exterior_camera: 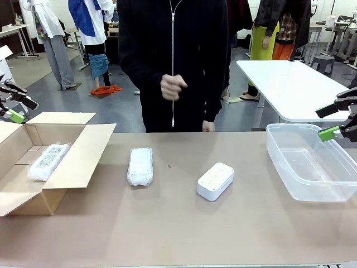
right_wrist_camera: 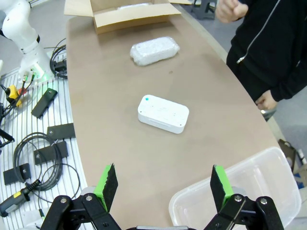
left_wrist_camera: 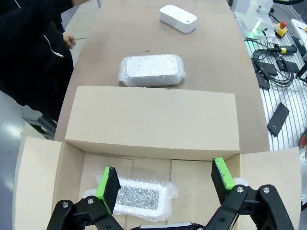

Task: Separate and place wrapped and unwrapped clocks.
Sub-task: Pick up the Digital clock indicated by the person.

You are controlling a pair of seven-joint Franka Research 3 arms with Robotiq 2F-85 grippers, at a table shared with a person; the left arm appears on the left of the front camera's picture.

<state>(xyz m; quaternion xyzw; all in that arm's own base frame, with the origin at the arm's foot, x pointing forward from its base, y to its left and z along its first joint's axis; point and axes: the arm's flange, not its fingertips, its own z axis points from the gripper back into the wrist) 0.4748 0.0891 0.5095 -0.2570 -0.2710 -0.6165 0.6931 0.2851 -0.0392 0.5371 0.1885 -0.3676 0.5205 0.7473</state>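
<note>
One bubble-wrapped clock (exterior_camera: 49, 161) (left_wrist_camera: 136, 197) lies inside the open cardboard box (exterior_camera: 83, 159) at the left. A second wrapped clock (exterior_camera: 140, 166) (left_wrist_camera: 152, 70) (right_wrist_camera: 154, 50) rests on the table beside the box. The bare white clock (exterior_camera: 215, 181) (left_wrist_camera: 178, 18) (right_wrist_camera: 162, 113) lies near the table's middle. My left gripper (exterior_camera: 14, 106) (left_wrist_camera: 165, 184) hangs open above the box, nothing between its fingers. Over the clear plastic bin (exterior_camera: 334, 190) (right_wrist_camera: 283, 163) at the right, my right gripper (exterior_camera: 337, 120) (right_wrist_camera: 163, 191) stands open and holds nothing.
A person in a black zip jacket (exterior_camera: 173, 61) stands at the far edge, one fist raised at the chest, the other hand (exterior_camera: 208, 128) by the table edge. Bare tabletop (exterior_camera: 178, 229) stretches along the front. A white table (exterior_camera: 290, 84) stands behind at the right.
</note>
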